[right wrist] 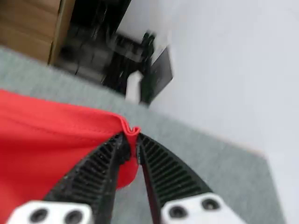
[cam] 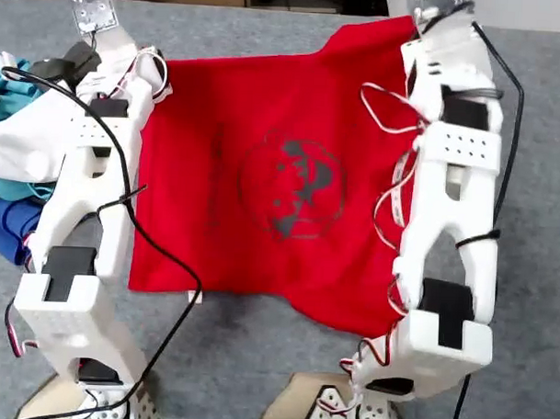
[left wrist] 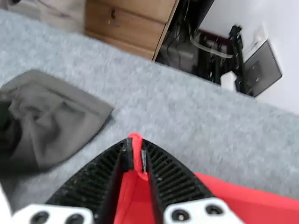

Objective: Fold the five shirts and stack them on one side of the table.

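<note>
While our 2 claws, left (left wrist: 134,145) and right (right wrist: 131,138), each clamp 1 far corner of the 1 red shirt (cam: 263,172), we see it spread across the table (cam: 256,356); 1 gray shirt (left wrist: 46,116) lies near the left claw.

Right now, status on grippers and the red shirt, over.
Left gripper shut on red shirt edge; right gripper likewise. Shirt spread open on the table. Grey garment lies beside left gripper, apart from it.

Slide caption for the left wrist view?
Left tool pinches the red shirt at its edge over the grey table; a crumpled dark shirt lies nearby.
</note>
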You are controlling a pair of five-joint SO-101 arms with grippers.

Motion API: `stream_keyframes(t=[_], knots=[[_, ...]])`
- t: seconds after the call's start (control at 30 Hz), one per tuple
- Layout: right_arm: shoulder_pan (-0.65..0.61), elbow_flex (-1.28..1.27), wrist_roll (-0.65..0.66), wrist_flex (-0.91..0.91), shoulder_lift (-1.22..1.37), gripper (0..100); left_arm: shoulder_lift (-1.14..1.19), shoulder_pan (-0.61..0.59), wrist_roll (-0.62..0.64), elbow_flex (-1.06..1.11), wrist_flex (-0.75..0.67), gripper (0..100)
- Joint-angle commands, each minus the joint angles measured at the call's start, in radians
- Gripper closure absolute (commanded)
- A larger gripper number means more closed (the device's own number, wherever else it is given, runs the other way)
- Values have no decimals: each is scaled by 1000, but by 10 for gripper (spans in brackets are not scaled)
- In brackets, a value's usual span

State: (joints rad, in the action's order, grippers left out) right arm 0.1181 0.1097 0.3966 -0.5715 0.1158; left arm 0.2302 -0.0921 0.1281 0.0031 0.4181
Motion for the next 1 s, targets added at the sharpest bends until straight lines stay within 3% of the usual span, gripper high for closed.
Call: stream_keyframes(t=[0.0,0.13,0.33,0.63,0.97], knots=[[-7,93,55,-273,-90,994,-110,-21,6,-52,176,982],[-13,76,141,-528,-189,994,-216,-15,3,-46,402,982],[-13,-145,190,-637,-412,994,-323,26,-118,-17,677,982],[16,-699,192,-577,-855,994,-444,43,-127,370,641,982],[96,-1035,285,-667,-1173,994,-725,34,-138,819,514,982]])
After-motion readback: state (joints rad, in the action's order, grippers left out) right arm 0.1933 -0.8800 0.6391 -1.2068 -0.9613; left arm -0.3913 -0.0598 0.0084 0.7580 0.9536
